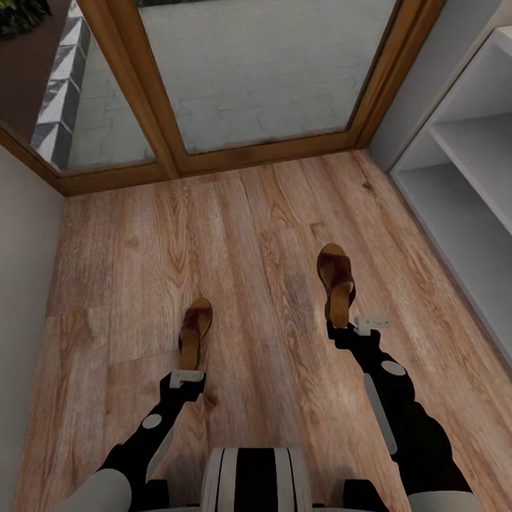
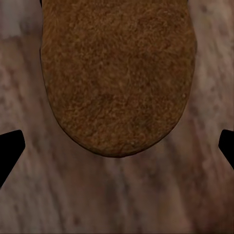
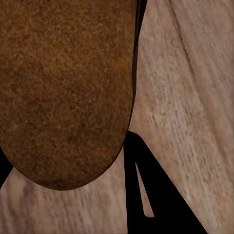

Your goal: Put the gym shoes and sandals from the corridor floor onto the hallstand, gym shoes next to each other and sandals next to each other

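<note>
Sandals (image 1: 337, 283) lie apart on the wood floor (image 1: 256, 213), the left gripper (image 2: 117, 146) spread by one heel and the right gripper (image 3: 73, 175) by the other, grip unclear, so next comes pinching, then lifting to the shoe rack (image 1: 469, 178).

Two sandals on the corridor floor (image 1: 235, 235)

The left sandal (image 1: 194, 334) lay nearer the robot; the right sandal (image 1: 337, 283) lay farther, with the hallstand (image 1: 469, 213) at its right.
</note>
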### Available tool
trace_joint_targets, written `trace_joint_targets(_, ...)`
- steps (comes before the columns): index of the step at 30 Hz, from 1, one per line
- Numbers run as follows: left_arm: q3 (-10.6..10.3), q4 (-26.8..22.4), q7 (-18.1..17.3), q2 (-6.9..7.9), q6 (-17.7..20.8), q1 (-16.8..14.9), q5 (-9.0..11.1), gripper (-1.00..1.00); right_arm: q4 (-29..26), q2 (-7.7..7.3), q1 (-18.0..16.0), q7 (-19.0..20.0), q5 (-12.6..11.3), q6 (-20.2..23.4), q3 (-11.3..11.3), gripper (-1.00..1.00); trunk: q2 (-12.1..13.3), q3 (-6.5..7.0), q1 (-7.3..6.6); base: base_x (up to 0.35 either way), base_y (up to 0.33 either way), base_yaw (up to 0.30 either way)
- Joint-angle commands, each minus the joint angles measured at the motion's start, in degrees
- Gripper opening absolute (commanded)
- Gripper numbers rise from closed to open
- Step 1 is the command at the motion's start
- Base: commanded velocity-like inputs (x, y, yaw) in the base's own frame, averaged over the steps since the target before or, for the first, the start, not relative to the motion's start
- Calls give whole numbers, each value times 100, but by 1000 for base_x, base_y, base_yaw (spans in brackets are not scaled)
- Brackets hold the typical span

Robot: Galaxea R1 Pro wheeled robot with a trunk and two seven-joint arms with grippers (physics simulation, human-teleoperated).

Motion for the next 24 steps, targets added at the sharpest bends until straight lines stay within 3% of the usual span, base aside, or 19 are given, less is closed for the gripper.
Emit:
trace_joint_targets(1, 3, 4, -4, -1, -18, -2, -26, 100, -8, 0, -1, -25, -24, 35, 1, -100, -1, -8, -1, 0, 0, 0)
trace_joint_targets(24, 5, 4, -4, -1, -11, -2, -26, 100, -8, -3, -1, -25, -24, 31, -4, -100, -1, -18, -1, 34, 0, 0)
